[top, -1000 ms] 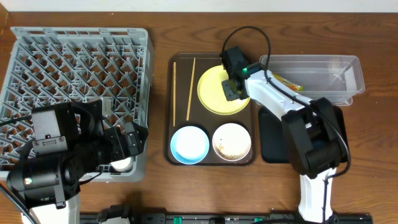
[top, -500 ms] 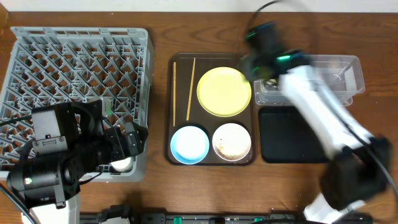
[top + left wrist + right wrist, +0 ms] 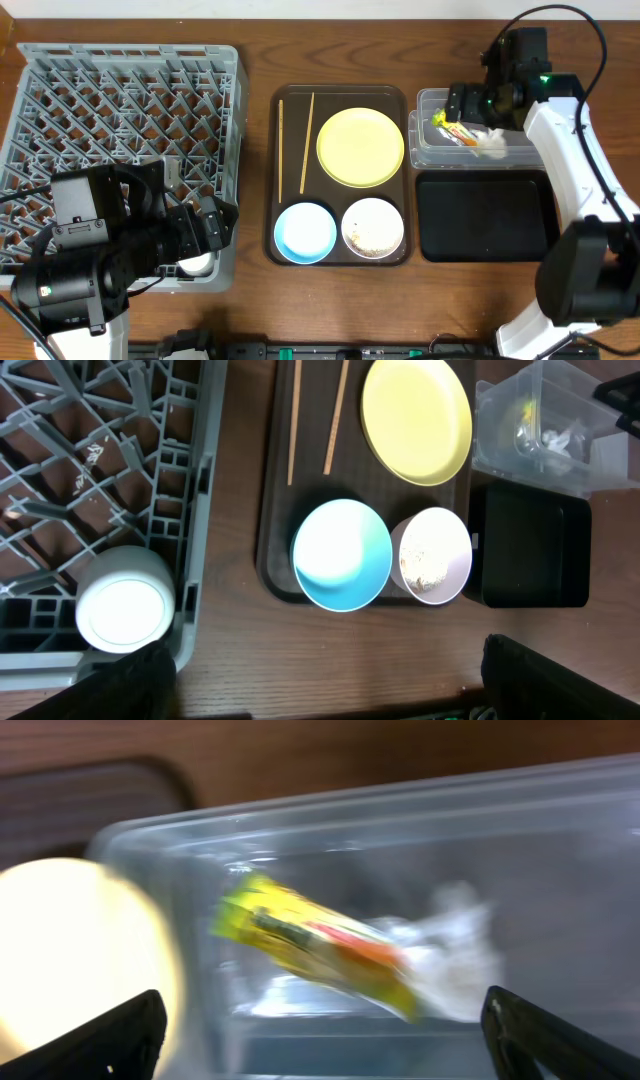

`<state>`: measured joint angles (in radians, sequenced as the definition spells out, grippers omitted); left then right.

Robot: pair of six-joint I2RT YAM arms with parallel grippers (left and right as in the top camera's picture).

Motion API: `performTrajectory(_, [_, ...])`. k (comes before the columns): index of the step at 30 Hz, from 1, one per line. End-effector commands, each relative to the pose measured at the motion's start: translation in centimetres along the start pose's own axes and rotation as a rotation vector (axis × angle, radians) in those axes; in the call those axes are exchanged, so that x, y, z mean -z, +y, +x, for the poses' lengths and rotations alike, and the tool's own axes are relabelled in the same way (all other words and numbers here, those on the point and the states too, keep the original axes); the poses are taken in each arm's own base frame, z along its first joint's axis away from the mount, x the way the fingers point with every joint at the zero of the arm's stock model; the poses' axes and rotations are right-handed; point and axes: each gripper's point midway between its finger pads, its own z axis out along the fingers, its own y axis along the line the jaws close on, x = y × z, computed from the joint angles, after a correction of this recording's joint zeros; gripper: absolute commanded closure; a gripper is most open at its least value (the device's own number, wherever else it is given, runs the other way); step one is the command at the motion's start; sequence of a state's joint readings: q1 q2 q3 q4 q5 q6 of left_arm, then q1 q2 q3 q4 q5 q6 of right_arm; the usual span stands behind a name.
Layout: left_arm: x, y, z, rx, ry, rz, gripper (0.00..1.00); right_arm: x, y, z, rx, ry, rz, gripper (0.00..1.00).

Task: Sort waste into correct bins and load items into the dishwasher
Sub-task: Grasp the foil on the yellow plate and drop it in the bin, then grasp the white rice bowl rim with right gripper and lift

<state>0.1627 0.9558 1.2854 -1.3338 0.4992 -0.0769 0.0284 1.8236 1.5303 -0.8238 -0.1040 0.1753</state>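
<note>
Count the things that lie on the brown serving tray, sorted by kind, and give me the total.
yellow plate: 1
bowls: 2, the light blue bowl and the white bowl
chopsticks: 2
Total: 5

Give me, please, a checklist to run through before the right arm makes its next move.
1. Snack wrapper inside the clear container: ok.
2. Tissue inside it too: ok.
3. Right gripper open and empty: ok.
4. Food scraps binned: not ok; they lie in the white bowl.
5. Black tray free to take waste: ok.
6. Yellow plate, blue bowl and chopsticks loaded into the dish rack: not ok; all sit on the brown tray.
</note>
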Motion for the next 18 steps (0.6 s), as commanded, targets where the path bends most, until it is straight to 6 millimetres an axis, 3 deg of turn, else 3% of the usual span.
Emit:
performTrajectory(1, [0.4,-0.4,-0.3,-0.020,-0.014,0.013,0.02,6.6,7.6,0.7,0.094,-0.056,-0.249,0.07])
performTrajectory(5, [0.4,-0.4,-0.3,-0.020,-0.014,0.013,0.02,8.4,12.3,5.7,0.202,0.055,-0.289,0.23])
performTrajectory(9, [0.4,-0.4,-0.3,-0.020,-0.014,0.013,0.02,7.7,15.0,12.1,0.257,0.250,-0.246,0.71])
performTrajectory(14, [0.4,-0.4,-0.3,-0.020,-0.014,0.013,0.02,4.1,16.3,18.6,0.313,0.371,-0.103,0.66])
performTrajectory(18, [0.4,-0.4,-0.3,-0.020,-0.014,0.013,0.02,0.9,17.9,21.8,0.378,0.373,-0.094,0.66])
